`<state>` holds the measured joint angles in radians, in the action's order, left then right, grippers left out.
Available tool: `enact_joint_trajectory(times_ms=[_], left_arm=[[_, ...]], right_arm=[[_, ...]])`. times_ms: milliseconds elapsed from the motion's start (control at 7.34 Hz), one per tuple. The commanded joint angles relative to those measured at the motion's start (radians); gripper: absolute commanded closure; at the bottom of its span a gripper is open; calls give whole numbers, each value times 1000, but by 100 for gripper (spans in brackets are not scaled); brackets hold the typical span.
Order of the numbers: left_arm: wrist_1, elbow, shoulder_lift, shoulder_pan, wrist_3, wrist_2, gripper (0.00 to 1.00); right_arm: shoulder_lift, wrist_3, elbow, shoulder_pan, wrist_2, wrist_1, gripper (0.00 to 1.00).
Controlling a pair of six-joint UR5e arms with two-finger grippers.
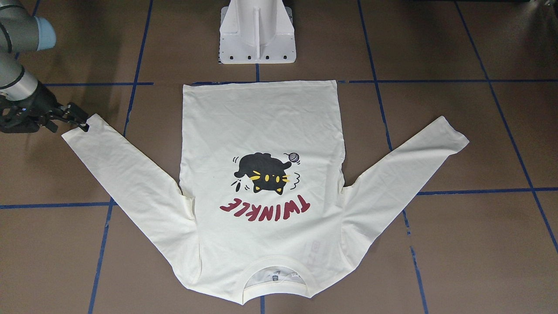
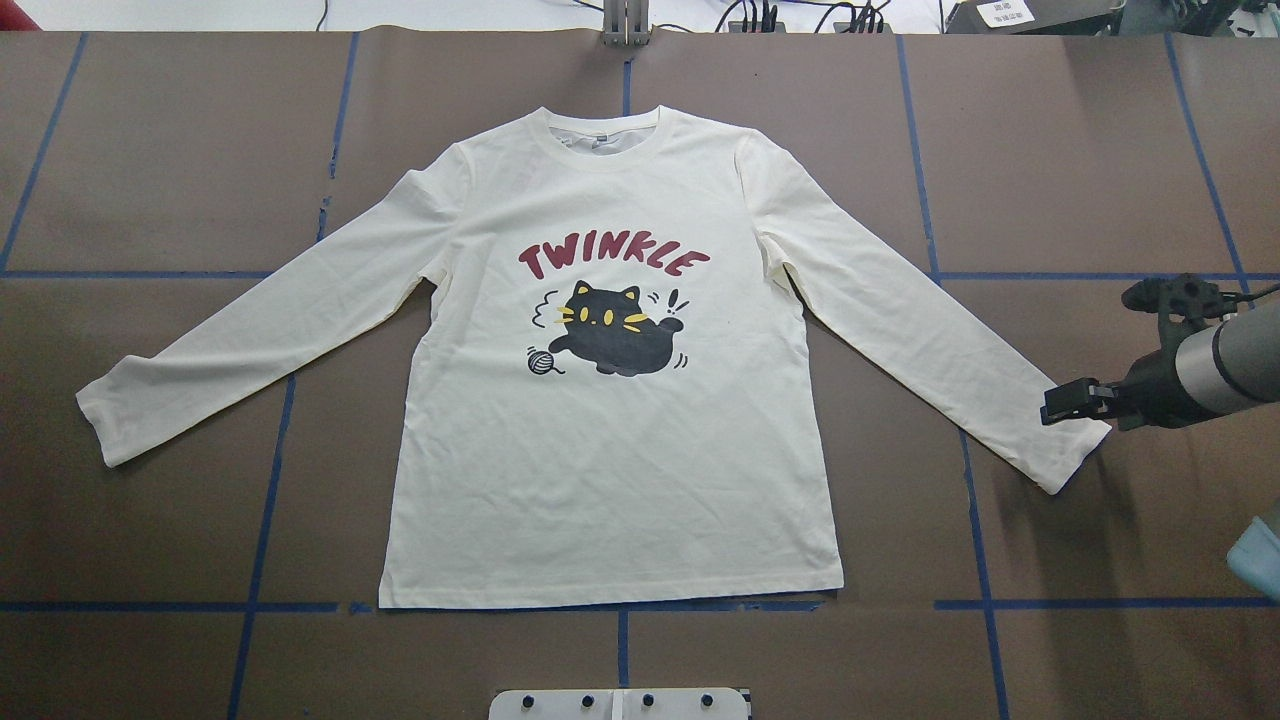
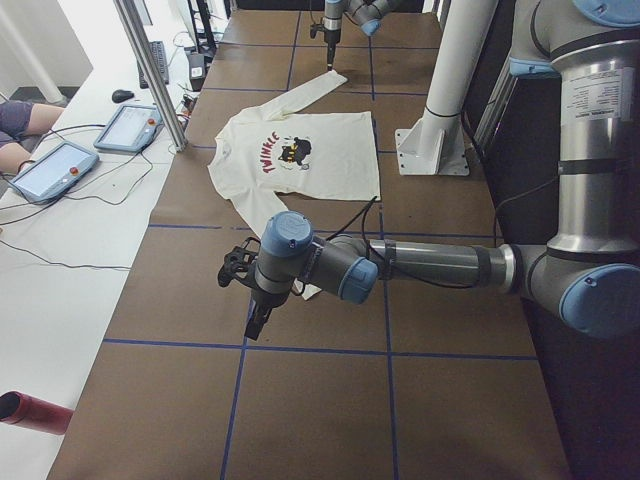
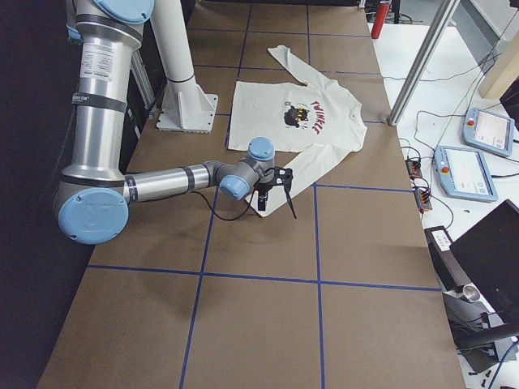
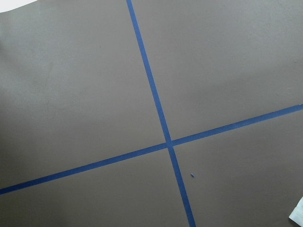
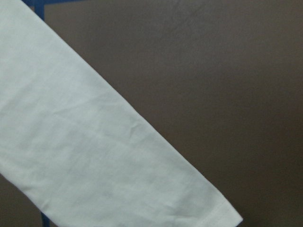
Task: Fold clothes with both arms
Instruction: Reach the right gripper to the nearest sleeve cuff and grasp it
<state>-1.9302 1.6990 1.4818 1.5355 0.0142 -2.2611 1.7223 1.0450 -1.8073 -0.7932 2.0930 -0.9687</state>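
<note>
overhead exterior: shirt (image 2: pixel 610 480) lies flat

1. The overhead view looks forward and down from behind the robot. The shirt (image 2: pixel 610 480) fills its middle and the lettering reads upright.
2. The front-facing view looks steeply down from across the table, with the pedestal base (image 1: pixel 257 30) at the top. It shares the whole shirt, lettering inverted.
3. The left-end view looks along the table, with the left arm (image 3: pixel 430 268) near and large and the shirt farther off.
4. The right-end view looks the opposite way, with the right arm (image 4: pixel 162 182) nearest.
5. The left wrist camera faces the table (image 5: pixel 71 85) closely, over a blue tape cross (image 5: pixel 168 144).
6. The right wrist camera sits very close over one sleeve (image 6: pixel 94 151) end.
</note>
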Motion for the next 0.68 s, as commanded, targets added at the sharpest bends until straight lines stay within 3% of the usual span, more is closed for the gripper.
enact_joint_trajectory(times_ms=[0,272,409,545], left_arm=[[-1,1,0,0,1,-35,1],[-1,1,2,0,-2,-35,1],[-1,1,0,0,-2,-37,1],[-1,1,0,0,-2,-38,1]], right_arm=[[-3,12,37,63,-34,-1,0],[5,10,43,66,-28,-1,2],[2,9,43,66,-21,-1,36],[2,6,42,65,-18,-1,63]])
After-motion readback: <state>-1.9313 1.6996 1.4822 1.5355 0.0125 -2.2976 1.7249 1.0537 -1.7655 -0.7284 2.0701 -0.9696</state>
